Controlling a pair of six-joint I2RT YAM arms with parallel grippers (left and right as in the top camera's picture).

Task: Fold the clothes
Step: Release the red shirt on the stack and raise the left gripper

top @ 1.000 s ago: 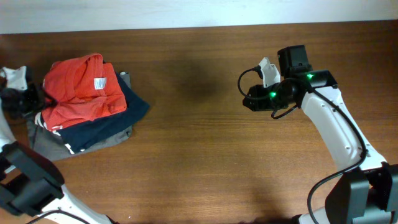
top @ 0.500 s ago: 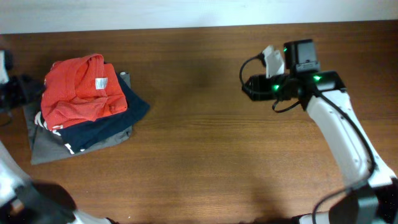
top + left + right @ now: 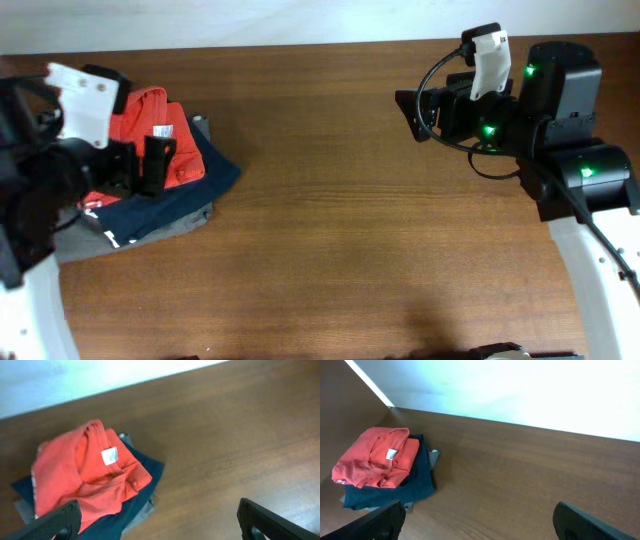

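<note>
Though half covered overhead, T-shirt (image 3: 372, 457) clear from right wrist (tag (image 3: 389, 454) up); left gripper (image 3: 157, 512), right gripper (image 3: 477, 510) agape.

Seen from overhead, the left arm (image 3: 60, 150) covers the 9 o'clock half of the T-shirt (image 3: 178, 165), and the print on its neck tag (image 3: 161, 131) is too small to read. The grey garment (image 3: 150, 230) lies mostly buried under the navy garment (image 3: 192, 186). In the wrist views, the left pincer (image 3: 162, 522) and right pincer (image 3: 480, 522) are cut off at 7 and 5 o'clock.

Bright even light, wall (image 3: 520, 390) overexposed, faint shadows
</note>
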